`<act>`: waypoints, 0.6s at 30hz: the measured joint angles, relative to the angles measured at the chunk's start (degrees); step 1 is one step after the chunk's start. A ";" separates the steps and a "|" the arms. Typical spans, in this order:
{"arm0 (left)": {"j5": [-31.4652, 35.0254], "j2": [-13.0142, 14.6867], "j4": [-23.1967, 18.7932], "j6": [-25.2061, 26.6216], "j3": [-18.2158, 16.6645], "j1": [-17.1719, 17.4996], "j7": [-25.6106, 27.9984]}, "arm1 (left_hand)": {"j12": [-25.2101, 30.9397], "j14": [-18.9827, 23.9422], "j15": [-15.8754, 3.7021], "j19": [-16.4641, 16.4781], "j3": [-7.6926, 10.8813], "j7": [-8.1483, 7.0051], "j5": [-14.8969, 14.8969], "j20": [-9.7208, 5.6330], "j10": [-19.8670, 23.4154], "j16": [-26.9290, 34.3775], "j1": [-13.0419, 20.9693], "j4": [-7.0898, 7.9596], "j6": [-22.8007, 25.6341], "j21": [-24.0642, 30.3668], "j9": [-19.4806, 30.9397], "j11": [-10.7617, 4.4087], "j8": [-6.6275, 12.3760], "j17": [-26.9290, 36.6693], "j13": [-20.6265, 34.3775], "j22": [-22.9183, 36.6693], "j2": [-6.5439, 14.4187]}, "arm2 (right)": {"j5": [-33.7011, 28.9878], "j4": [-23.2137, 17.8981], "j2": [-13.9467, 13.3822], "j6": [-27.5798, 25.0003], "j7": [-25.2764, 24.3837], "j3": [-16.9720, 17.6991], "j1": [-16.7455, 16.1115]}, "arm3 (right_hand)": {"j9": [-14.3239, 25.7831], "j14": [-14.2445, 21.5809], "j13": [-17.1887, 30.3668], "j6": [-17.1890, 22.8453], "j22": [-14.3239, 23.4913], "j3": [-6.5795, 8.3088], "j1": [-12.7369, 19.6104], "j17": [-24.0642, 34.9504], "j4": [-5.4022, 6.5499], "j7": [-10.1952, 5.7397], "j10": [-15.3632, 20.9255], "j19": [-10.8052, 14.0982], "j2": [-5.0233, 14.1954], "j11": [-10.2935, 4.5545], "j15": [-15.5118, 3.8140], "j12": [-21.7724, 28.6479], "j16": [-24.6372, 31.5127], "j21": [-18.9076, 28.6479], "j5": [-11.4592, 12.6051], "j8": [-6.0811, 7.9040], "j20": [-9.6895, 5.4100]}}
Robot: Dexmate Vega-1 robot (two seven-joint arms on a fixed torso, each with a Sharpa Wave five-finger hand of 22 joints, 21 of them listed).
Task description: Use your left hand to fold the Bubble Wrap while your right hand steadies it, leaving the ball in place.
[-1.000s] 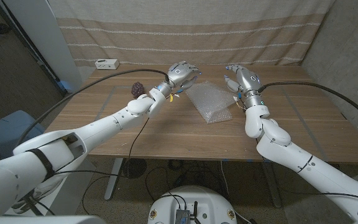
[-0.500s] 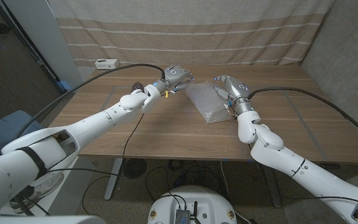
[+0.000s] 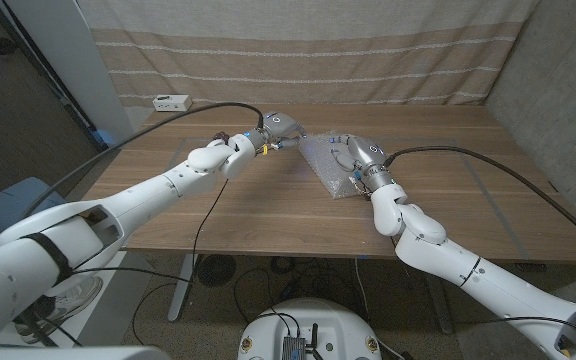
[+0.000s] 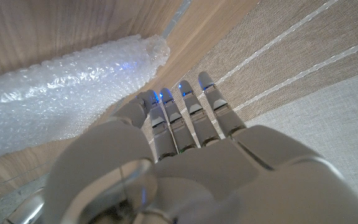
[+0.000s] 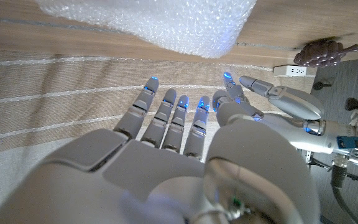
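The Bubble Wrap [image 3: 330,166] lies flat on the desk [image 3: 468,200] between both hands. Left hand [image 3: 278,125] and right hand [image 3: 353,152] hover, fingers apart, holding nothing. Risk (judged): unsteadied, the sheet slides when lifted, and the dark ball-like object [image 5: 324,52] beside it gets knocked.

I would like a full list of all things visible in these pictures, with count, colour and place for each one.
Bubble Wrap: one, clear, middle of the table, between the two hands.
Ball: one, dark purplish and bumpy, on the table's left part, beyond the left hand.
White box: one, white, far left corner of the table.
Table: one, wooden brown.
Curtain: one, beige with pale stripes, behind the table.
Left hand: one, silver grey, at the wrap's far left edge, holding nothing.
Right hand: one, silver grey, over the wrap's right side, fingers spread.
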 measured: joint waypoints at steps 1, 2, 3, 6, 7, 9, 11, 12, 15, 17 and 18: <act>-0.04 -0.09 0.23 -0.16 0.05 -0.13 -0.40 | -0.22 -0.38 -0.05 0.00 0.00 0.00 -0.01 0.00 -0.09 0.00 -0.19 0.00 0.00 0.00 0.00 0.09 0.00 0.00 -0.12 0.00 -0.18 | 0.04 0.17 0.07 0.15 0.20 -0.20 0.10 | 0.00 0.00 0.00 0.35 0.06 0.18 0.00 0.03 0.18 -0.03 0.34 0.00 0.00 -0.01 0.00 0.00 0.00 0.00 0.00 0.00 0.00; -0.04 -0.16 0.38 -0.16 0.12 -0.23 -0.40 | -0.34 -0.54 -0.07 -0.12 0.15 0.00 -0.18 -0.12 -0.27 0.00 -0.95 0.15 0.00 -0.29 0.00 0.27 0.00 0.00 -0.23 0.00 -0.36 | 0.09 0.17 0.07 0.28 0.42 -0.20 0.10 | 0.00 0.00 0.00 0.38 0.18 0.23 0.00 0.03 0.23 0.00 0.49 0.00 0.00 -0.15 0.00 0.12 0.00 0.00 0.00 0.00 0.00; -0.04 -0.24 0.53 -0.16 0.21 -0.33 -0.40 | -0.34 -0.54 -0.07 -0.22 0.24 0.02 -0.26 -0.22 -0.32 0.00 -1.14 0.24 0.03 -0.44 0.00 0.31 0.00 0.00 -0.27 0.00 -0.37 | 0.12 0.17 0.07 0.44 0.64 -0.20 0.10 | 0.00 0.00 0.00 0.74 0.27 0.30 0.31 0.19 0.31 -0.05 0.71 0.00 -0.31 -0.10 0.00 0.21 0.34 0.00 0.00 0.00 0.00; -0.06 -0.54 1.04 -0.83 0.64 -0.74 -1.65 | -0.34 -0.54 -0.07 -0.31 0.26 0.45 -0.26 -0.30 -0.32 0.00 -1.78 0.26 1.31 -0.49 0.00 0.32 0.01 0.00 -0.27 -0.18 -0.63 | 0.29 0.82 0.33 1.05 1.33 -1.01 0.47 | 0.00 0.74 0.00 1.40 0.28 0.76 0.43 0.51 0.76 0.19 1.94 0.02 -0.16 0.06 -0.08 0.44 0.95 0.00 0.00 0.00 -0.02; -0.06 -0.57 1.09 -0.83 0.67 -0.78 -1.65 | -0.33 -0.54 -0.07 -0.31 0.26 0.65 -0.26 -0.30 -0.32 0.00 -1.88 0.26 1.50 -0.49 0.00 0.32 0.00 0.00 -0.27 -0.26 -0.53 | 0.32 0.82 0.33 1.13 1.42 -1.01 0.47 | 0.00 1.15 0.00 1.63 0.28 0.96 0.68 0.56 0.96 0.03 2.38 0.44 0.09 0.10 -0.09 0.45 1.06 0.06 0.00 0.30 -0.43; 0.26 -0.77 1.43 -1.12 1.12 -1.14 -2.25 | -0.33 -0.54 -0.07 -0.54 0.26 0.82 -0.26 -0.53 -0.07 0.00 -1.98 0.26 1.68 -0.49 -0.08 0.56 0.00 0.00 -0.27 -0.26 -0.64 | 0.50 1.21 0.46 1.74 2.01 -1.51 0.72 | 0.00 1.66 0.00 2.13 0.28 1.16 0.98 0.76 1.16 0.31 2.60 0.93 -0.21 0.36 -0.22 0.45 1.40 0.43 0.00 0.44 -0.93; 0.60 -0.89 1.66 -1.25 1.45 -1.39 -2.57 | -0.33 -0.54 -0.07 -0.61 0.36 0.83 -0.26 -0.60 0.01 0.00 -2.34 0.72 1.68 -0.84 -0.16 0.64 0.00 0.01 -0.27 -0.26 -0.67 | 0.67 1.42 0.51 2.13 2.46 -1.74 0.81 | 0.00 1.97 0.10 2.12 0.28 1.52 0.98 0.83 1.19 0.30 3.02 1.36 -0.21 0.41 -0.08 0.45 1.50 0.62 0.00 0.44 -1.36; 1.06 -0.98 1.81 -1.45 1.66 -1.55 -3.02 | -0.51 -0.54 -0.07 -0.66 0.27 1.03 -0.26 -0.61 0.01 0.00 -2.82 0.99 1.88 -0.86 -0.16 0.64 0.00 0.01 -0.27 -0.26 -0.19 | 0.77 1.65 0.57 2.32 2.71 -1.95 0.91 | 0.00 2.27 0.23 2.31 0.28 1.69 0.98 0.83 1.23 0.48 3.35 1.45 -0.21 0.47 -0.21 0.51 1.50 0.66 0.00 0.44 -1.44; 1.49 -1.18 2.22 -1.74 2.09 -1.93 -3.57 | -0.78 -1.28 0.00 -1.28 0.50 1.47 -0.26 -0.39 -0.22 0.00 -4.23 2.13 1.43 -1.32 -0.16 0.87 -0.22 0.01 -0.26 -0.26 0.31 | 1.00 2.02 0.62 2.78 3.39 -2.32 1.15 | 0.00 2.70 0.29 2.96 0.28 1.92 0.98 0.83 1.45 0.52 3.65 1.79 -0.21 0.78 -0.20 0.85 1.79 0.87 0.00 0.45 -1.71; 1.63 -1.42 2.66 -1.92 2.49 -2.28 -3.82 | -0.78 -1.34 -0.07 -1.36 0.45 1.66 -0.26 -0.31 -0.39 0.00 -4.64 2.51 1.24 -1.33 -0.16 1.04 -0.44 0.01 -0.26 -0.26 0.34 | 1.18 2.13 0.64 3.18 3.91 -2.44 1.22 | 0.00 2.99 0.29 3.33 0.28 2.16 1.21 0.83 1.70 0.89 4.06 2.19 -0.45 0.84 -0.31 0.85 1.95 0.87 0.00 0.45 -1.74; 1.88 -1.53 2.86 -2.17 2.67 -2.46 -4.23 | -0.78 -1.34 -0.07 -1.36 0.51 1.66 -0.26 -0.31 -0.40 0.00 -4.77 2.57 1.24 -1.33 -0.16 1.04 -0.44 0.08 -0.26 -0.26 0.25 | 1.25 2.34 0.67 3.34 4.18 -2.64 1.35 | 0.00 3.21 0.28 3.67 0.27 2.17 1.21 0.83 1.70 0.81 4.27 2.20 -0.45 0.87 -0.27 0.85 1.95 0.87 0.00 0.45 -1.75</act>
